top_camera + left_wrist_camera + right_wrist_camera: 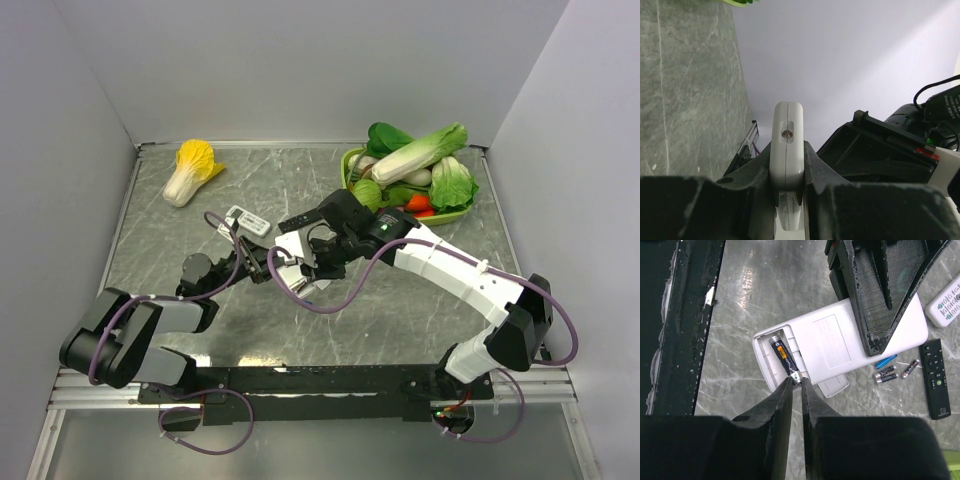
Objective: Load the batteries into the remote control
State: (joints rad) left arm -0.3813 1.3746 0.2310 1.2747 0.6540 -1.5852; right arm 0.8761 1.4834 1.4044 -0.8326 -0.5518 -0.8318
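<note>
Left pincer (787,172) was clamped on the remote control (840,335), held edge-on. Right pincer (797,381), nearly closed, pinched one battery (784,357) in the remote control's open bay. Beside the remote control: three loose batteries (886,374), one black remote (935,377), one small white remote (946,302).

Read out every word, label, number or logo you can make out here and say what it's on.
No text is legible.
On the remote control back: embossed lines, too faint.
On the battery in its compartment: label print, too small.
On the small white remote: green button labels, blurred.
On the black remote: a logo, too small.
On the black arm part, left wrist view: white print, blurred.
</note>
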